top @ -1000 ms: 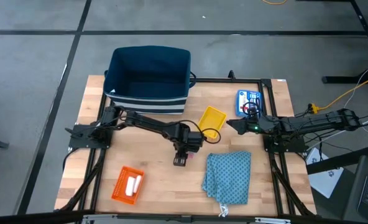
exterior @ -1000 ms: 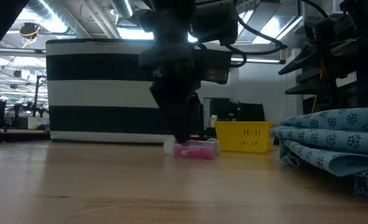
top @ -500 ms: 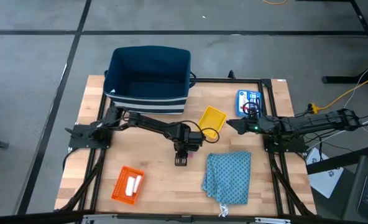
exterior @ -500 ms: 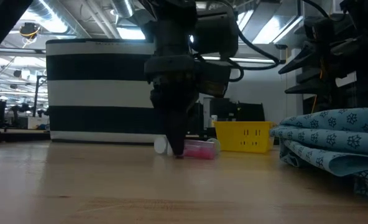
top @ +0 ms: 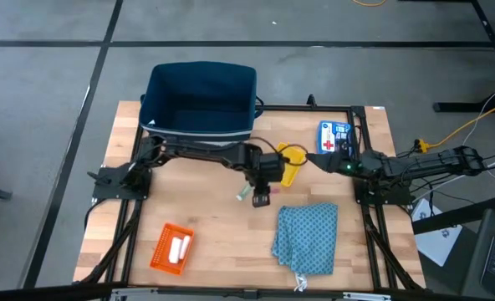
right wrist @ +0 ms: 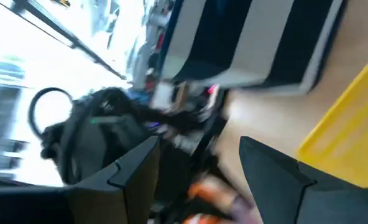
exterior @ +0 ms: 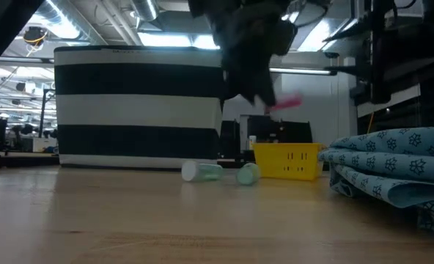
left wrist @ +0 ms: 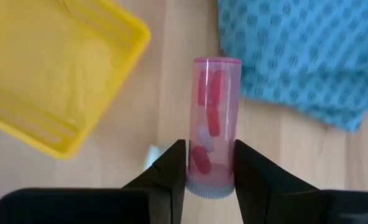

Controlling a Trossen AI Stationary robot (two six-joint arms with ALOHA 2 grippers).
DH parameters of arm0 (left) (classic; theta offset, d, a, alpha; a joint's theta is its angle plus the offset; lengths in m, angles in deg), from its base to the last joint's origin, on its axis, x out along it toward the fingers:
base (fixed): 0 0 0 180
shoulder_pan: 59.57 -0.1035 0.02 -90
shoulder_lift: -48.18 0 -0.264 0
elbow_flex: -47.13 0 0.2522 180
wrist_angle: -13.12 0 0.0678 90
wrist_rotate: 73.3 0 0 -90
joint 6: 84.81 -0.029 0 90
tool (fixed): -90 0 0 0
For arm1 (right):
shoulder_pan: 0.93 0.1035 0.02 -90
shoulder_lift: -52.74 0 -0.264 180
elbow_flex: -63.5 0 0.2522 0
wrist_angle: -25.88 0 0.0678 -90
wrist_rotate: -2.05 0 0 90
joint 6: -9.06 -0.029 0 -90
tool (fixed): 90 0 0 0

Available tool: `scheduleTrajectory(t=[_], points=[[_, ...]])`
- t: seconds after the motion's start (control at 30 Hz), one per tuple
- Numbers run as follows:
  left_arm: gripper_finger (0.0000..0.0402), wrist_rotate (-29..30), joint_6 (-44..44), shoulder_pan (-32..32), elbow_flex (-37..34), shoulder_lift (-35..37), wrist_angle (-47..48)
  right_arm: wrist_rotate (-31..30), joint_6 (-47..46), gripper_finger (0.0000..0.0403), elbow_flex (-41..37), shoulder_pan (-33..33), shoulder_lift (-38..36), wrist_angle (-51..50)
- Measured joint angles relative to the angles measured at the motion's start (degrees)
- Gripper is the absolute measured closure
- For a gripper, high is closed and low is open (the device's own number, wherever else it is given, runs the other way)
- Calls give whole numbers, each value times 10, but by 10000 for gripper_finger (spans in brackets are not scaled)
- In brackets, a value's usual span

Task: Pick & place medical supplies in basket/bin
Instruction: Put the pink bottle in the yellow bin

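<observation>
Pink tube (left wrist: 212,132) pinched in my left gripper (left wrist: 210,169), lifted above table (top: 214,242); two green tubes (exterior: 202,171) below; right gripper (right wrist: 199,163) spread

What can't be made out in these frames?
- Basket floor: high view, in shadow.
- Pink tube in the left gripper: blurred in low view.
- Blue packet print: too small, high view.
- Right wrist view: motion blur, scene unreadable.

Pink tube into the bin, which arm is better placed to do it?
Left. Its pincer already grips the pink tube, lifted off the table near the bin. The right pincer waits empty by the yellow tray.
</observation>
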Motion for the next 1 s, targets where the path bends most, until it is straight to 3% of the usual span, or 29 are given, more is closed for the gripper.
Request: scheduleTrajectory(t=[0.13,0.2,0.3,0.43,0.53,0.67,1.0], points=[[304,1,-10,-15,27,0,1,65,-61,179,0,0,0,31],[304,0,-15,-22,38,0,1,103,42,179,-1,3,1,111],[304,-2,-16,-31,50,0,1,155,231,179,1,16,-2,313],[304,-2,-16,-36,57,0,1,336,384,179,1,37,-60,414],[304,-2,-25,-38,57,0,1,462,393,179,0,48,-118,406],[304,-3,-39,-42,57,0,-3,570,386,179,1,51,-183,363],[304,-2,-38,-88,57,0,-42,565,382,179,0,27,-314,144]])
